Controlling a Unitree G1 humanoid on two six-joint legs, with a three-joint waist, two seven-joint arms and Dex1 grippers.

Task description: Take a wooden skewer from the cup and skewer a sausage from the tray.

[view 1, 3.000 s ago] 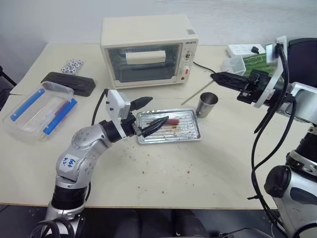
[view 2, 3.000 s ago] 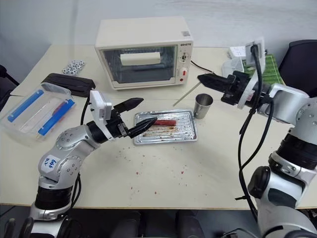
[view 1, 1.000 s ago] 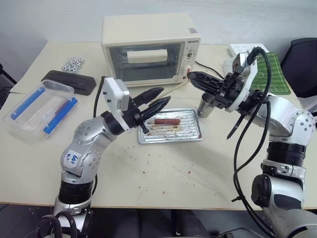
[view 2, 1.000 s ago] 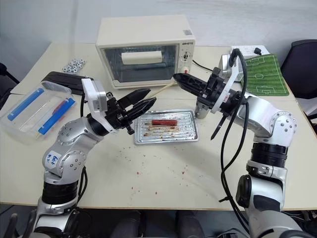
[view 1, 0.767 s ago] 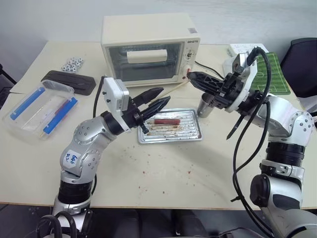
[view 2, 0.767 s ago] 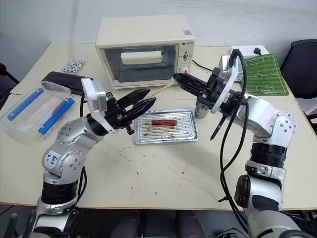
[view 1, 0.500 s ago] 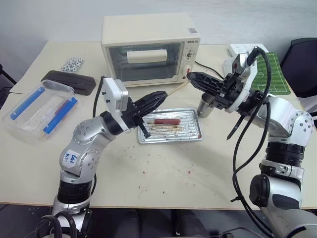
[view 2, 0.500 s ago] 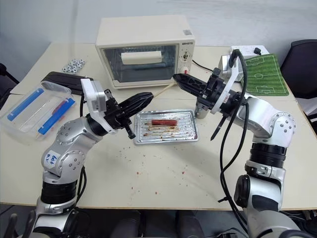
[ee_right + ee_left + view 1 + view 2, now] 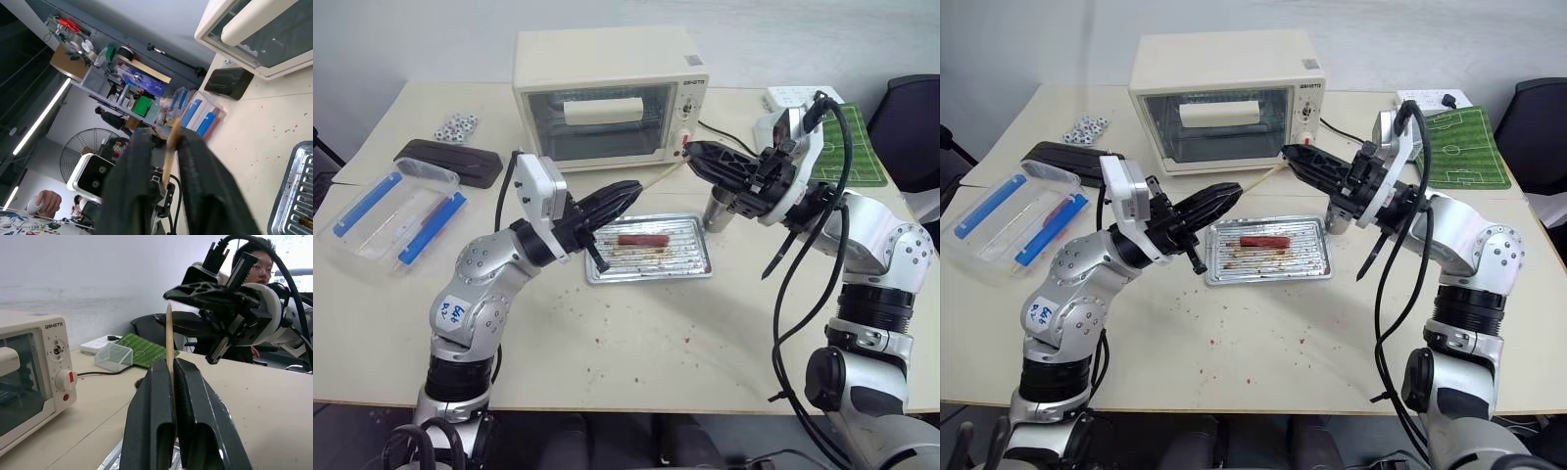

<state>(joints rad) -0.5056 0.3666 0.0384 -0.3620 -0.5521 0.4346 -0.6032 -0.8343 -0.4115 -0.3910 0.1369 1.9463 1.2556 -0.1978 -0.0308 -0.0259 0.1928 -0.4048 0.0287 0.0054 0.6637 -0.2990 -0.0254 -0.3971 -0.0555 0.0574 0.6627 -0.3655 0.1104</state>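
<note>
While the left gripper [image 9: 625, 195] clamps tight on the wooden skewer [image 9: 169, 340], the right gripper [image 9: 697, 157] hangs at the stick's other end, fingers slightly parted around it. Both meet above the tray [image 9: 697, 266], mid-tabletop, where the sausage [image 9: 641, 238] lies; the cup [image 9: 717, 212] stands just beside the tray's right edge.

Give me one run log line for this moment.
left gripper: shut on skewer | right gripper: letting go | sausage: in tray

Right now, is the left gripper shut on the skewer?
Yes, the left gripper is shut on the wooden skewer; its fingers pinch it.
</note>
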